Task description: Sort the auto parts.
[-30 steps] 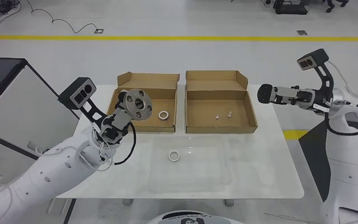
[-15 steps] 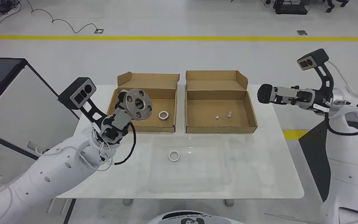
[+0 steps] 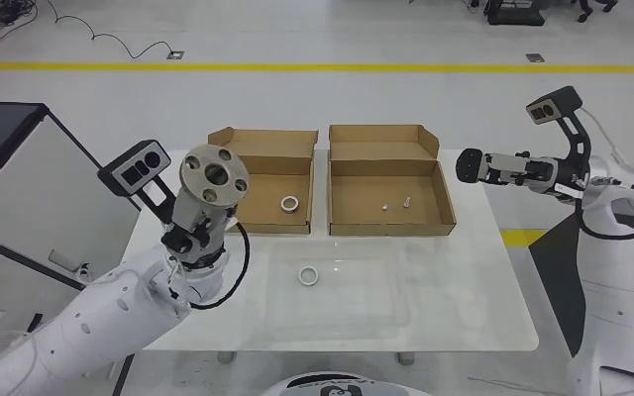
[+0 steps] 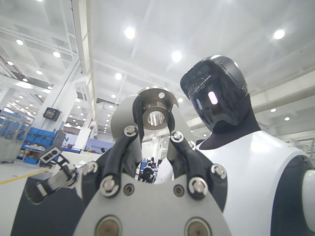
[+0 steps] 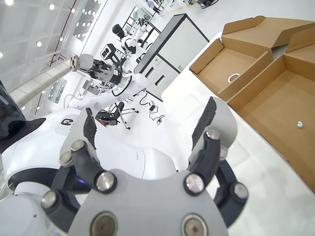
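- Right now my left gripper is pinched on the metal flange, with one finger on each side of its short tube.
- From above, that flange sits raised over the left part of the table, just left of the left box, its round face with the bolt holes turned up.
- My right gripper is spread wide with nothing between its pads. It hangs off the right edge of the table, past the right box, and points left.
- Both cardboard boxes stand side by side on the far half of the table with their lids folded back.
- One white ring lies on the floor of the left box, near its right wall.
- A small nut and a screw lie close together near the middle of the right box.
- A loose ring rests in a clear, shallow tray on the table, nearer than the boxes and roughly in line with the gap between them.
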You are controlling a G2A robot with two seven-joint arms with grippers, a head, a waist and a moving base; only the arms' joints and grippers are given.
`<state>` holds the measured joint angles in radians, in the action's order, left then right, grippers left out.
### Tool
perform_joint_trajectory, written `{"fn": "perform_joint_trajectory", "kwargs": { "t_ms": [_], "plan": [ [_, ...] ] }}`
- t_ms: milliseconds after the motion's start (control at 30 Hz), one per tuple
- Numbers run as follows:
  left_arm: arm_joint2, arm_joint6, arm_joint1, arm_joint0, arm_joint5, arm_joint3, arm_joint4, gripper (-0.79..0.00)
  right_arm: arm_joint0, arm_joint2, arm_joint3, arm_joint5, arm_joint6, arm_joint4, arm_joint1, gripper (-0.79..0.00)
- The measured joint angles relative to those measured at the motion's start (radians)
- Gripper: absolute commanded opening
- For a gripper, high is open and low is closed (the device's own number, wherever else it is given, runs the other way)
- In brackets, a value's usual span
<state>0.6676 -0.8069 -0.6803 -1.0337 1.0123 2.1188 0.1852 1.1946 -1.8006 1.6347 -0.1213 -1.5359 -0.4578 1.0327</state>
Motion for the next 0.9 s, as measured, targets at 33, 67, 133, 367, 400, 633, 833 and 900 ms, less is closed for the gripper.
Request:
{"fn": "perform_joint_trajectory", "kwargs": {
  "t_ms": [33, 67, 133, 367, 400, 633, 833, 900],
  "plan": [
    [0.0, -0.001, -0.005, -0.003, 0.0, 0.009, -0.013, -0.785, 0.0, 0.0, 0.0, 0.0, 0.0, 0.0, 0.0, 0.0],
    [0.001, -0.001, -0.009, -0.005, 0.0, 0.017, -0.027, -0.785, 0.0, 0.0, 0.0, 0.0, 0.0, 0.0, 0.0, 0.0],
    [0.004, -0.001, -0.021, -0.009, 0.0, 0.037, -0.059, -0.785, 0.0, 0.0, 0.0, 0.0, 0.0, 0.0, 0.0, 0.0],
    [0.022, 0.009, -0.06, -0.022, 0.0, 0.067, -0.146, -0.785, 0.0, 0.0, 0.0, 0.0, 0.0, 0.0, 0.0, 0.0],
    [0.027, 0.021, -0.065, -0.025, 0.0, 0.063, -0.15, -0.785, 0.0, 0.0, 0.0, 0.0, 0.0, 0.0, 0.0, 0.0],
    [0.068, 0.12, -0.085, -0.051, 0.0, 0.016, -0.151, -0.785, 0.0, 0.0, 0.0, 0.0, 0.0, 0.0, 0.0, 0.0],
    [0.111, 0.24, -0.089, -0.082, 0.0, -0.038, -0.138, -0.785, 0.0, 0.0, 0.0, 0.0, 0.0, 0.0, 0.0, 0.0],
    [0.129, 0.278, -0.09, -0.092, 0.0, -0.053, -0.131, -0.785, 0.0, 0.0, 0.0, 0.0, 0.0, 0.0, 0.0, 0.0]
  ]
}}
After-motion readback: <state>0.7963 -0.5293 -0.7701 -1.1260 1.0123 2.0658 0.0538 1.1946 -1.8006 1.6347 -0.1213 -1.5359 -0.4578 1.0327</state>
